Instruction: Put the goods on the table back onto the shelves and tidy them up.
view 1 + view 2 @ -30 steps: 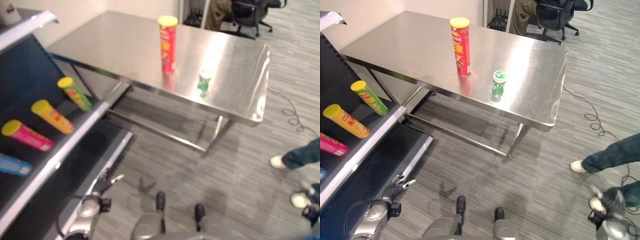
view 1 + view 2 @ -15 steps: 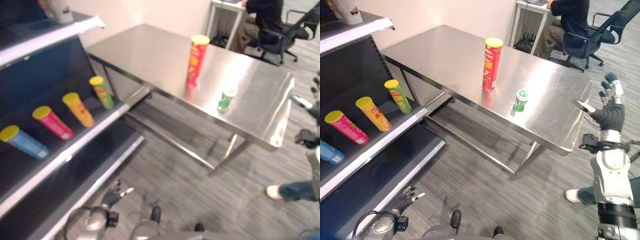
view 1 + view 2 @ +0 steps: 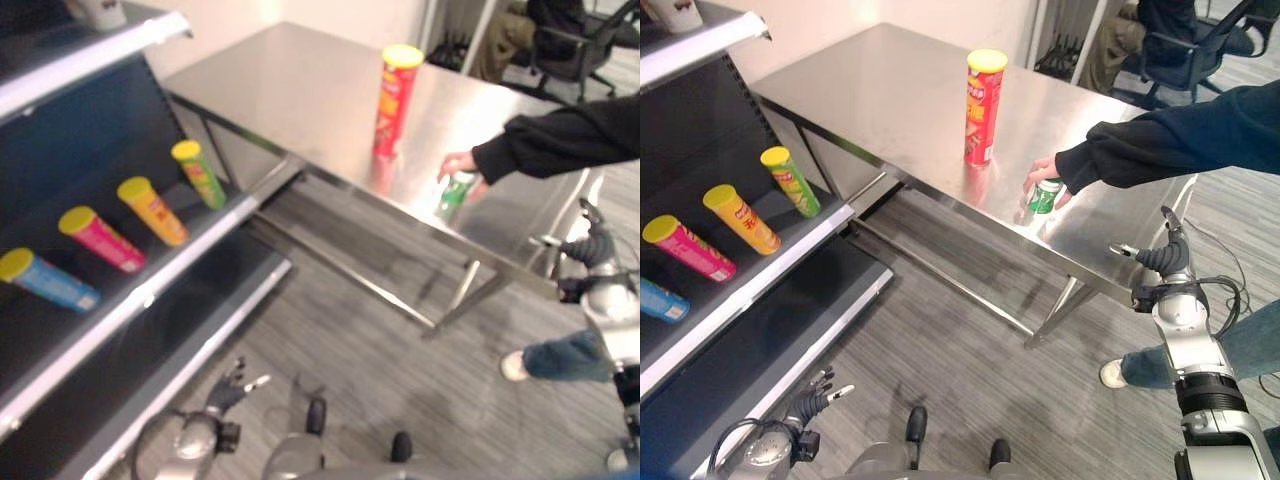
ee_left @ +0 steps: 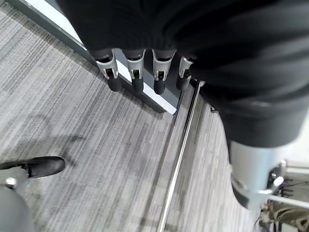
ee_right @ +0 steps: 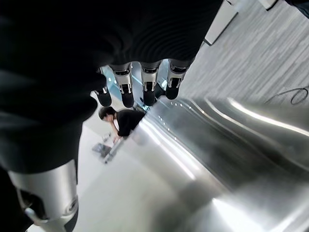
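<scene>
person's hand (image 3: 1043, 170) now reaching green can (image 3: 1044, 196), table (image 3: 900, 95)

Steel table (image 3: 890, 90) bears 1 red can (image 3: 982, 107) and 1 green can (image 3: 1043, 196); shelf (image 3: 770, 262) holds 4 tubes.

Head eyes look down, sharing table (image 3: 890, 90); wrist views close.
</scene>
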Motion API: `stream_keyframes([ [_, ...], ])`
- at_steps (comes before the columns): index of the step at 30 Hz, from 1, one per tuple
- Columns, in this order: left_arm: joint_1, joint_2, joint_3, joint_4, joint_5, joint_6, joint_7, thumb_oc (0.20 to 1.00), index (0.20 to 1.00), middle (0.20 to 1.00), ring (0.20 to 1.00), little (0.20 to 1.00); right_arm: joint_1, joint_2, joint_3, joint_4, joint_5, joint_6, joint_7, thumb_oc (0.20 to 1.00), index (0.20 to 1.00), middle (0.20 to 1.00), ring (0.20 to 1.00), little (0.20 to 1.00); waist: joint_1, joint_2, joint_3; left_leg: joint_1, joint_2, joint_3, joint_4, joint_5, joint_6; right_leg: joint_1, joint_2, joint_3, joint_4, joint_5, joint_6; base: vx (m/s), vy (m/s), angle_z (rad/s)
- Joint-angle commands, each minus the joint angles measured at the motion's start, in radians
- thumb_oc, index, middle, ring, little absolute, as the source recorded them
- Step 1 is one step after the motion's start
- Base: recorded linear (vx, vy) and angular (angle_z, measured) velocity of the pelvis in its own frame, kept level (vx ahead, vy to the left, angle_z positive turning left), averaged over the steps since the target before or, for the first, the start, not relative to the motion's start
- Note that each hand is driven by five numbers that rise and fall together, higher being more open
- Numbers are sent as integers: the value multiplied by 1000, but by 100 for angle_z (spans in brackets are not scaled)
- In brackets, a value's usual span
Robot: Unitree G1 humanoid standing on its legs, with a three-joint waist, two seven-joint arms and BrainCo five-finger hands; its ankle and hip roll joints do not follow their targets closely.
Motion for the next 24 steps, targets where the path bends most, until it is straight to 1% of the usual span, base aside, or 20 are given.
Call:
stream_keyframes([
  [1, -49, 62, -25, -39, -28, -28, 20, 1000, 1000, 1000, 1000, 1000, -187, -36, 66, 4, 48, -38, -35, 1000, 1000, 1000, 1000, 1000, 47, -23, 24, 29, 28, -40, 25, -151, -25, -30, -45, 17, 16, -9, 52, 0, 0, 0],
  [7, -55, 68, -33, -48, -36, -19, 32, 1000, 1000, 1000, 1000, 1000, -320, 21, 150, 89, 76, -28, -41, 1000, 1000, 1000, 1000, 1000, 66, -24, 38, 5, 22, -45, 11, -141, -25, -49, -42, 11, 9, -8, 52, 5, 5, 9],
  [8, -57, 67, -31, -46, -38, -18, 33, 1000, 1000, 1000, 1000, 1000, -333, 19, 165, 101, 67, -23, -39, 1000, 1000, 1000, 1000, 1000, 67, -24, 40, 4, 21, -45, 10, -140, -26, -50, -42, 9, 9, -9, 53, 0, 18, 5],
  [9, -55, 65, -27, -46, -38, -16, 41, 1000, 1000, 1000, 1000, 1000, -334, 32, 158, 89, 78, -14, -40, 1000, 1000, 1000, 1000, 1000, 66, -27, 43, 3, 21, -46, 8, -139, -27, -52, -41, 7, 10, -9, 53, 0, 0, 0],
  [11, -49, 58, -2, -46, -40, -8, 42, 1000, 1000, 1000, 1000, 1000, -241, 56, 120, 16, 92, -16, -24, 1000, 1000, 1000, 1000, 1000, 63, -32, 39, 9, 22, -47, 6, -142, -26, -40, -42, -1, 10, -13, 52, 0, 0, 0],
  [12, -48, 58, -2, -47, -40, -8, 42, 1000, 1000, 1000, 1000, 1000, -239, 56, 119, 14, 92, -15, -24, 1000, 1000, 1000, 1000, 1000, 63, -32, 39, 10, 22, -47, 6, -142, -26, -40, -42, -1, 10, -13, 52, 29, 0, 10],
  [13, -44, 58, 13, -45, -29, -5, 42, 1000, 1000, 1000, 1000, 1000, -189, 63, 90, -53, 99, -27, -13, 1000, 1000, 1000, 1000, 1000, 60, -34, 36, 19, 23, -45, 5, -145, -26, -31, -43, -3, 10, -16, 54, 16, 1, 11],
  [14, -43, 59, 12, -46, -29, -5, 42, 1000, 1000, 1000, 1000, 1000, -185, 63, 88, -56, 98, -26, -13, 1000, 1000, 1000, 1000, 1000, 61, -34, 36, 20, 23, -45, 5, -145, -26, -30, -43, -3, 10, -16, 54, 26, 3, 9],
  [16, -46, 60, 32, -48, -18, -4, 41, 1000, 1000, 1000, 1000, 1000, -125, 56, 49, -170, 110, -59, 2, 1000, 1000, 1000, 1000, 1000, 58, -35, 31, 31, 25, -44, 5, -148, -28, -22, -45, -9, 11, -18, 55, 26, 8, 3],
  [17, -48, 65, 43, -55, -13, -8, 36, 1000, 1000, 1000, 1000, 1000, -68, 49, 10, -250, 124, -78, 28, 1000, 1000, 1000, 1000, 1000, 56, -36, 27, 37, 26, -46, 5, -151, -29, -15, -47, -12, 12, -20, 57, 32, 12, 3],
  [19, -48, 65, 61, -63, -3, -11, 22, 1000, 1000, 1000, 1000, 1000, -2, 41, -52, -340, 135, -114, 41, 1000, 1000, 1000, 1000, 1000, 52, -36, 20, 43, 25, -46, 6, -155, -30, -5, -53, -20, 12, -22, 61, 29, 25, 5],
  [23, -45, 58, 87, -58, 12, -11, -1, 1000, 1000, 1000, 1000, 1000, 151, 78, -197, -499, 171, -149, 91, 1000, 1000, 1000, 1000, 1000, 35, -40, -7, 73, 18, -46, 7, -170, -22, 7, -67, -20, 23, -17, 71, 6, 61, 1],
  [24, -44, 59, 86, -58, 12, -11, -2, 1000, 1000, 1000, 1000, 1000, 154, 79, -199, -501, 171, -148, 91, 1000, 1000, 1000, 1000, 1000, 36, -40, -7, 73, 18, -45, 7, -170, -22, 7, -67, -20, 23, -17, 72, 2, 85, -1],
])
